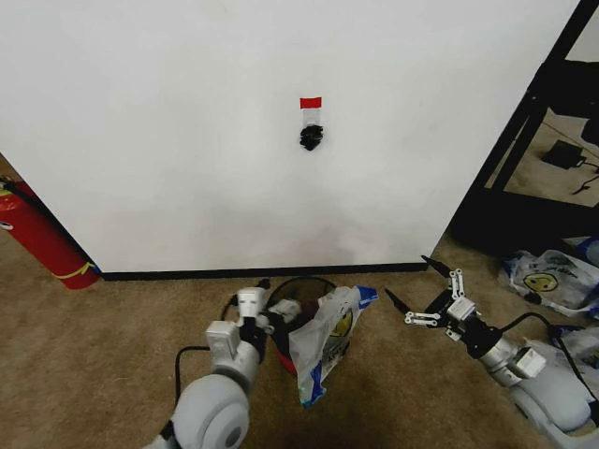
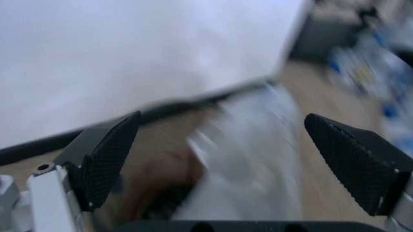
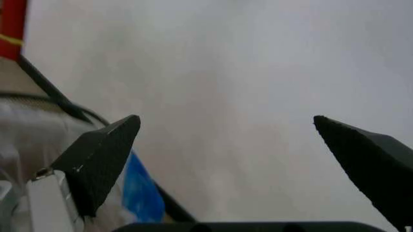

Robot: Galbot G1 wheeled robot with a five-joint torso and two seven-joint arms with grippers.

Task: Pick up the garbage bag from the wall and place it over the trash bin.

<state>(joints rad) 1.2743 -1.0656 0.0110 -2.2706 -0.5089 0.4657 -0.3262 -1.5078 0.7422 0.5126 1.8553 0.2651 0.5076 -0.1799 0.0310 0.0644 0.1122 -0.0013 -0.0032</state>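
Both end effectors are seen spread wide and empty: left end effector (image 1: 251, 301) by the trash bin (image 1: 301, 284), right end effector (image 1: 417, 290) just beside. The garbage bag (image 1: 328, 341) is draped on the rim, limp, light; its edge is judged the best hold.

Right gripper (image 3: 226, 140) fingers spread wide, facing the wall (image 3: 258, 72); bag's blue edge (image 3: 139, 191) beside one finger.
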